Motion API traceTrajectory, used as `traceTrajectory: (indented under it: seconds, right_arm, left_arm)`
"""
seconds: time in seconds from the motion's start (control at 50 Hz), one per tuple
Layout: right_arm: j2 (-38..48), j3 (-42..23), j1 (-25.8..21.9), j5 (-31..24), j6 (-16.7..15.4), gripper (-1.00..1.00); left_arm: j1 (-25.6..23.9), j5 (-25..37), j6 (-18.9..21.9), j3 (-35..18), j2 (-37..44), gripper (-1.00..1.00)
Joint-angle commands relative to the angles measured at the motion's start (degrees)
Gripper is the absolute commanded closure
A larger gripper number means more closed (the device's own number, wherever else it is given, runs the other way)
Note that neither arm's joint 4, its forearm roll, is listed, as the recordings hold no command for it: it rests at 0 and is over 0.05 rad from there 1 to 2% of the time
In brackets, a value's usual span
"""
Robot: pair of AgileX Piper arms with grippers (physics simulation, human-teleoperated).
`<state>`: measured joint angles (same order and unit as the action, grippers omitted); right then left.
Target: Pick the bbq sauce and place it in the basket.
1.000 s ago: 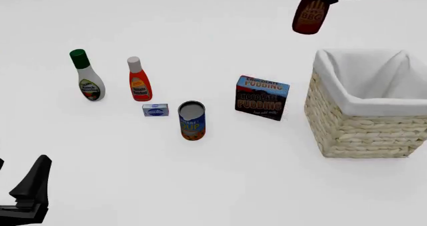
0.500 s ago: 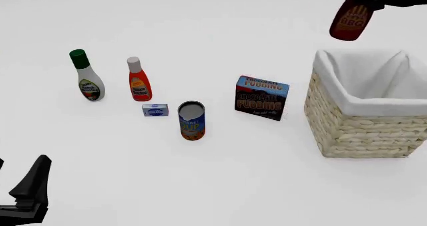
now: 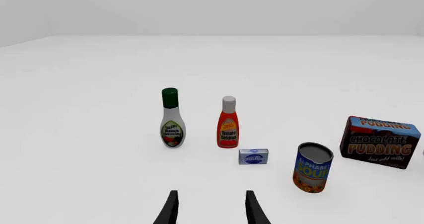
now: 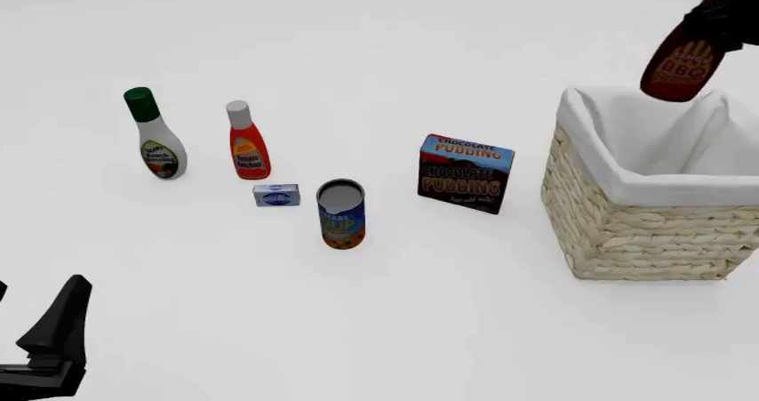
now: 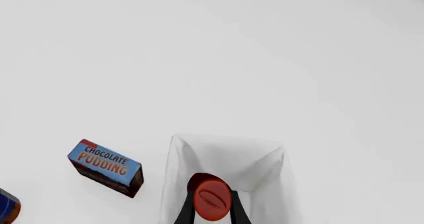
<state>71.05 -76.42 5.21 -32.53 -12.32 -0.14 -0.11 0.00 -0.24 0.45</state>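
Observation:
The bbq sauce [image 4: 684, 63], a dark brown-red bottle with an orange BBQ label, hangs tilted in the air over the far edge of the basket [image 4: 646, 232]. My right gripper [image 4: 721, 12] is shut on its upper part at the top right of the front view. In the right wrist view the bottle's red cap [image 5: 213, 200] sits between the fingers [image 5: 186, 210], above the basket's white lining [image 5: 225, 157]. My left gripper [image 3: 209, 209] is open and empty, low at the near left [image 4: 53, 339].
On the table stand a white bottle with a green cap [image 4: 153, 135], an orange-red bottle with a white cap [image 4: 247, 142], a small blue box [image 4: 276, 195], a soup can [image 4: 341, 214] and a chocolate pudding box [image 4: 465, 173] left of the basket.
My right gripper has carried the bbq sauce to the right, from left of the basket to above its opening. The left arm has not moved.

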Motion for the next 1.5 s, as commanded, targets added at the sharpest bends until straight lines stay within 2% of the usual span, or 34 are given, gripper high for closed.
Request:
traceTrajectory:
  seconds: [0.02,0.62,1.04,1.5]
  right_arm:
    - [-0.8,3.2,3.6,2.1,0.9,1.00]
    - [4.4,11.6,9.2,11.1,0.8,1.00]
    - [11.2,13.5,9.0,16.4,0.9,1.00]
    - [13.8,14.6,8.3,18.3,1.3,1.00]
  left_arm:
    - [0.0,0.0,0.0,0.0,0.0,-1.00]
    - [0.0,0.0,0.0,0.0,0.0,-1.00]
    - [0.0,0.0,0.0,0.0,0.0,-1.00]
    - [0.0,0.0,0.0,0.0,0.0,-1.00]
